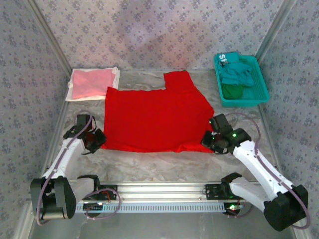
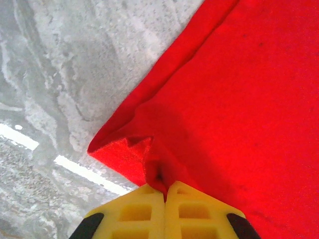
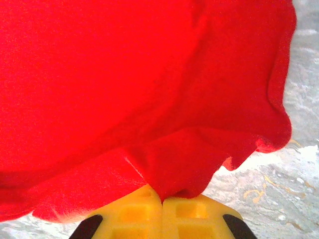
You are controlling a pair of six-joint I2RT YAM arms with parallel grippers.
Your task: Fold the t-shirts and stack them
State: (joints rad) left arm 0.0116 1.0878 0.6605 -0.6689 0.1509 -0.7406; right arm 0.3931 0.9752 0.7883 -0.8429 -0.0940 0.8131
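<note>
Both hands are pinched closed on the near side of the red t-shirt point(image 1: 154, 117), which lies spread flat mid-counter point(image 1: 164, 160): the left hand point(image 2: 165, 188) on its left corner, the right hand point(image 3: 161, 193) on its right corner. Each bite takes only a thin nip of cloth, so a corner may slip out on lifting, and uneven pulls could skew the fold. Farther back lies a pale pink t-shirt point(image 1: 90, 83). The teal basket point(image 1: 245, 103) holds a teal shirt point(image 1: 238, 73) and a green shirt point(image 1: 232, 91), with white lettering point(image 1: 228, 59) too partial to read.
</note>
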